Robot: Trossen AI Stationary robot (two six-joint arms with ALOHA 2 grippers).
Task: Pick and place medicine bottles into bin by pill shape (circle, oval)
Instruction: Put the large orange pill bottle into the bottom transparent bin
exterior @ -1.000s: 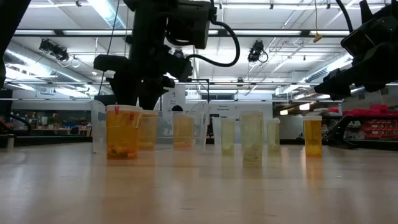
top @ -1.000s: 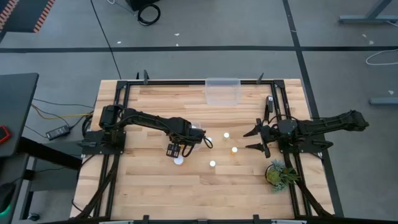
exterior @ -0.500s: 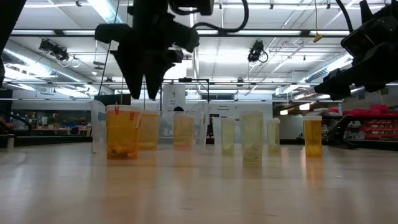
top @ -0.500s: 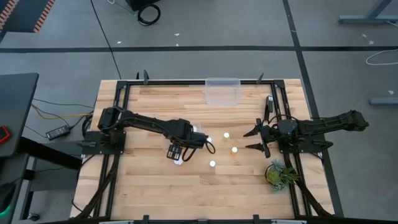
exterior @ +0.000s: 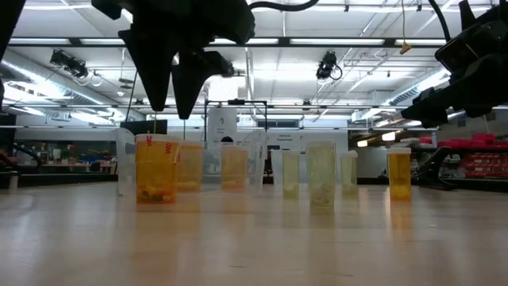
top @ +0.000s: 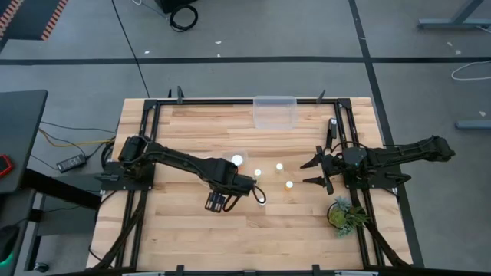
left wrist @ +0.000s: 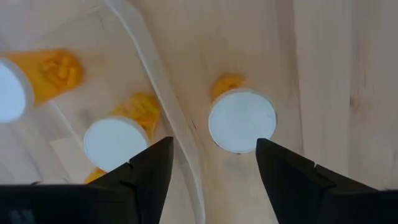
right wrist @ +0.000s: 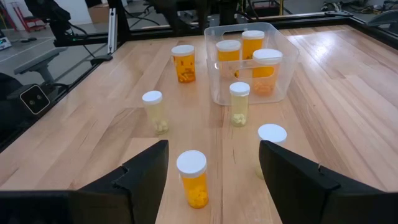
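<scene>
A pale wooden table (top: 192, 222) lies under me. My left gripper (top: 217, 201) hangs with fingers parted and empty, straddling a white-capped bottle (left wrist: 242, 120) straight below. It looks light, stiff and slick; I'd pinch the amber body beneath the cap. Off right, my right gripper (top: 316, 172) waits, spread wide, holding nothing.

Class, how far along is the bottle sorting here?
Done: three white-capped amber medicine bottles stand inside the clear plastic bin. In hand: nothing gripped; the left gripper hangs open above an amber bottle beside that bin. Left: five bottles, that one included, on the wooden table. The right gripper waits open, right side.
</scene>
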